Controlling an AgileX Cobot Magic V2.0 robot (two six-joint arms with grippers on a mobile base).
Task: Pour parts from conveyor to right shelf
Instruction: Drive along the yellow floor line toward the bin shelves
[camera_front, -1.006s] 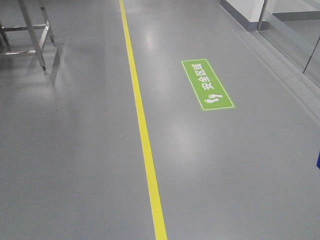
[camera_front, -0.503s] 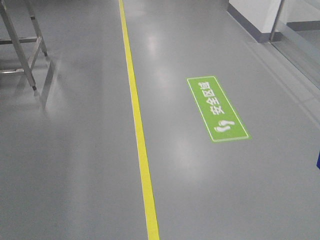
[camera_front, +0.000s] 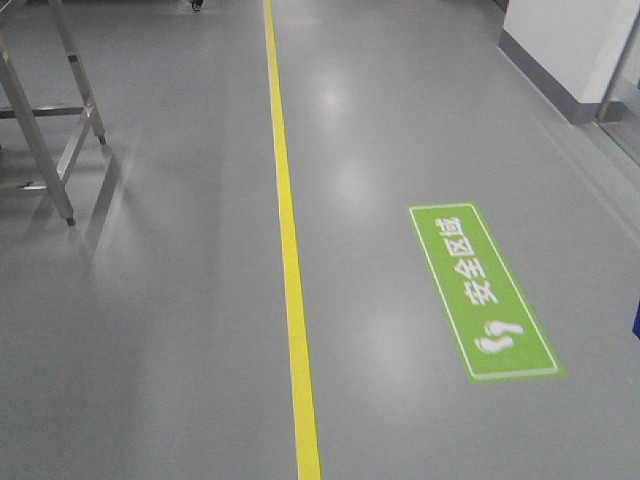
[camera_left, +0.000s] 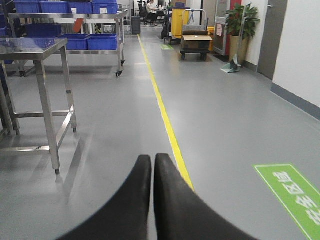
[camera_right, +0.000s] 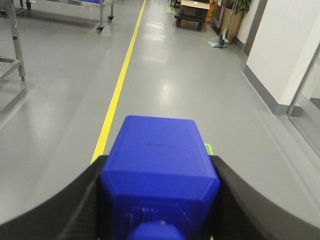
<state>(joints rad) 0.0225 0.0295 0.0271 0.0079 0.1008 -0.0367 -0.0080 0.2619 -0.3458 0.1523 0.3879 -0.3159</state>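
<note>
A two-armed mobile robot crosses a glossy grey floor (camera_front: 150, 330), carrying one part. In the right wrist view the right claw (camera_right: 160, 200) is clamped around a bright blue block (camera_right: 159, 155), with its dark fingers pressed against both sides. The block hangs just right of the yellow line (camera_right: 116, 90) painted along the floor. In the left wrist view the left claw (camera_left: 152, 167) is closed on nothing, fingertips touching, poised over the same line. Left of the line stands a bare steel bench (camera_left: 35, 47), and farther along on that side a wheeled steel rack (camera_left: 70, 17) holds blue bins (camera_left: 102, 42). It may be the shelf meant, though that cannot be told from here. Right of the line lie a green floor sign (camera_front: 482, 290) and a white wall (camera_front: 570, 40). No conveyor shows in any view. This looks like the carrying leg, after pick-up and before pouring. The next move calls for the base to reach the shelf, then for the right arm to lift the block over a bin and let it drop, gripping firmly until then. A second ago, in the front view, the sign sat higher and nearer the line; now it is lower, larger and farther right, and the bench legs have slid down the frame, so the base appears to be rolling forward
</note>
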